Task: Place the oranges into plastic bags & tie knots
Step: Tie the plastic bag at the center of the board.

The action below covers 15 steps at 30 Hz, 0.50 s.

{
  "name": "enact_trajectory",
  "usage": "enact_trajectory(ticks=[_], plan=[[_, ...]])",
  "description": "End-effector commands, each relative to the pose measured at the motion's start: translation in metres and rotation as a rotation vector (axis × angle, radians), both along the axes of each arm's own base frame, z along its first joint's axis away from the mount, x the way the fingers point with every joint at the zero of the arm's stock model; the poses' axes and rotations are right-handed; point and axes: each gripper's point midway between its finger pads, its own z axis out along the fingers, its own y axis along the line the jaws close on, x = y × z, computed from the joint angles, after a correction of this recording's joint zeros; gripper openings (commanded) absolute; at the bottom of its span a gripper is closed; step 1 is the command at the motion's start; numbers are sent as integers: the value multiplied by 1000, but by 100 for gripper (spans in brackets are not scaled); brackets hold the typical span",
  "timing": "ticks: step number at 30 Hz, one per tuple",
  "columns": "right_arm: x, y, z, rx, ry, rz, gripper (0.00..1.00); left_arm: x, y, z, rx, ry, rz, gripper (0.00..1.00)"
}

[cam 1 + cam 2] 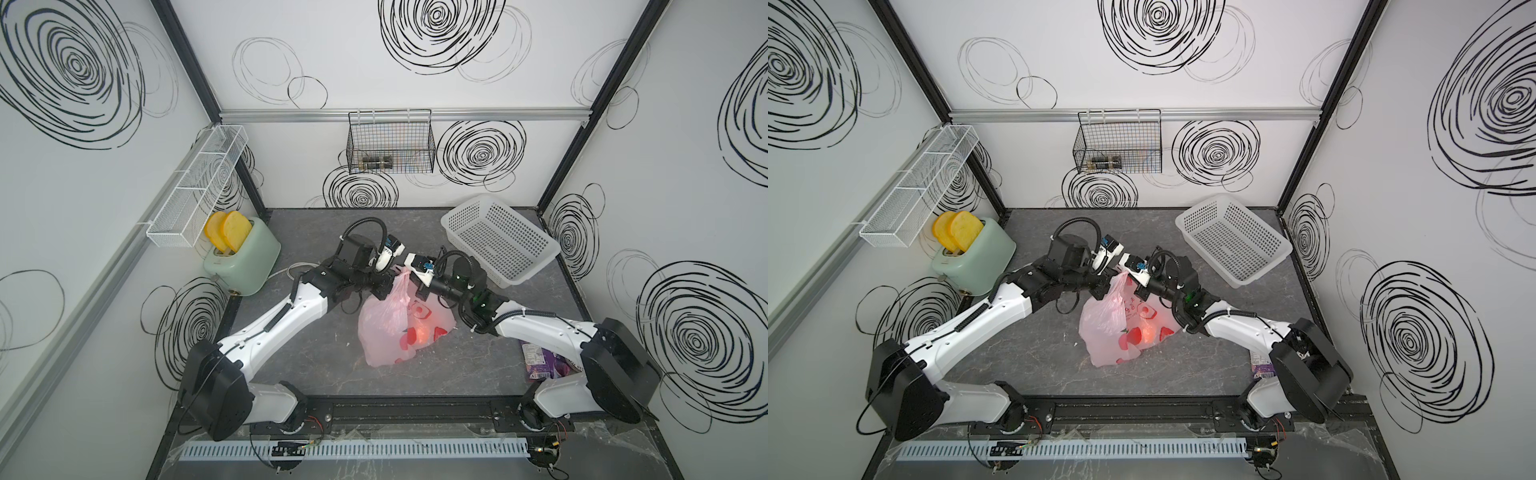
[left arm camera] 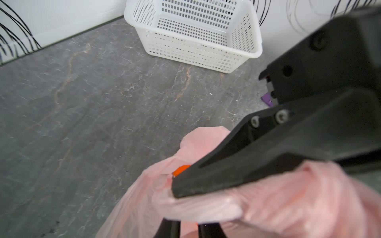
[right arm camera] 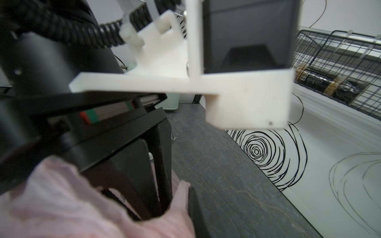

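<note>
On the dark grey marbled bench [image 1: 316,365] I see the thin translucent pink carrier bag [image 1: 384,332] mid-bench, with a small round orange fruit [image 1: 422,334] glowing through it. The left jaws are nearly closed, pinching its gathered top. The right jaws are fully closed on the same film. A white perforated plastic basket [image 1: 498,241] sits beyond.

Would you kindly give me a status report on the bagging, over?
Status: left gripper and right gripper both shut on pink bag top. An orange shows inside; no knot visible. Nearby white basket stands apart.
</note>
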Motion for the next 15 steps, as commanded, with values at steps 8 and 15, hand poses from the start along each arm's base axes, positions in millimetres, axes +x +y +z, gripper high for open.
enact_trajectory(ticks=[8, 15], plan=[[4, 1, 9, 14, -10, -24, 1, 15, 32, 38, 45, -152, 165, 18], [3, 3, 9, 18, -4, -19, 2, 12, 33, 39, 38, -159, 153, 8]])
